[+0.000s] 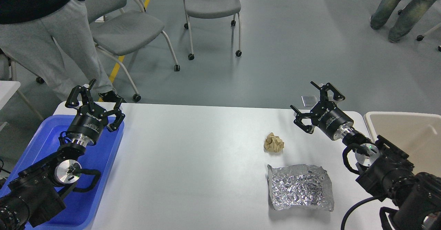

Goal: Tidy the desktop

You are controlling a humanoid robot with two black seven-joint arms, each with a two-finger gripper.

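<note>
Foil sheet (300,187) on desktop (193,161) — label unreadable.

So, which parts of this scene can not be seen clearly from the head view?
- Blue tray: the left arm covers much of its floor, and the picture's edge cuts its near end.
- Beige bin: the right arm and the right edge hide most of it, so its contents are unknown.
- Small flat grey thing past the desktop: too small to name.
- Crumpled foil: anything under it is hidden.
- Two people: cut off by the top edge.
</note>
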